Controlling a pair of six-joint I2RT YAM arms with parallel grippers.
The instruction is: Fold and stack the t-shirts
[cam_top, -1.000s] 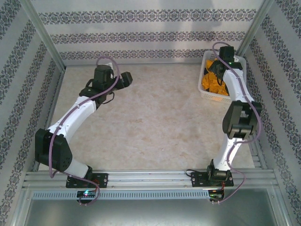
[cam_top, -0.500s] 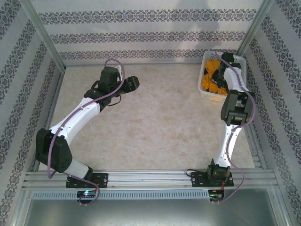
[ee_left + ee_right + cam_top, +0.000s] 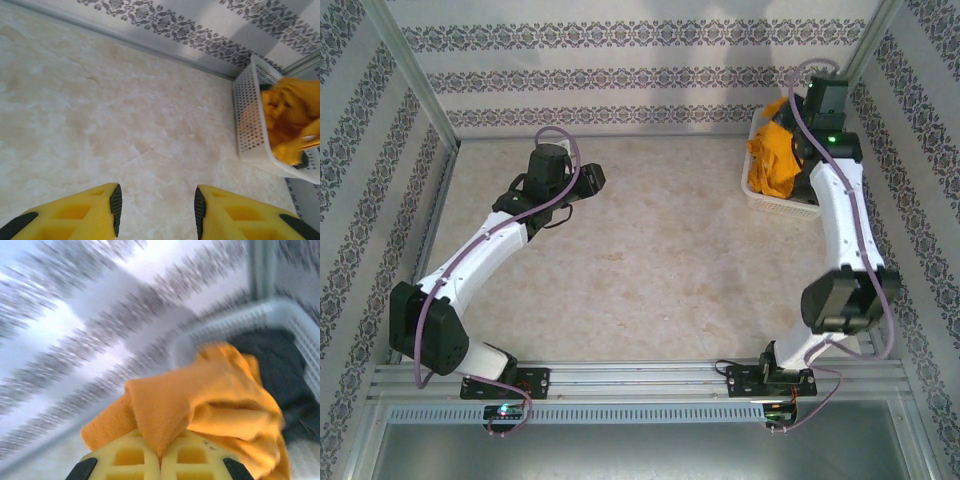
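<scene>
The bright orange-yellow t-shirt hangs bunched from the right gripper, whose yellow fingers are closed together on a fold of the cloth, above the white lattice basket in the far right corner of the table. From overhead, the orange-yellow t-shirt spills over the basket's left side, with part of it hidden by the right arm reaching in from the near edge. The dark charcoal grey t-shirt lies crumpled inside the basket, just behind and to the right of the orange one; the right wrist picture is blurred, so its folds cannot be made out.

The left gripper hovers over bare tabletop with its jaws partly open and nothing between them. It faces across the table toward the basket, where the orange-yellow t-shirt rises above the rim. In the overhead view the left gripper sits just left of centre, well apart from the basket.

The pale marbled table lies between the two arms. Patterned striped walls close in the back and sides, and an aluminium rail carries both arm bases at the near edge.
</scene>
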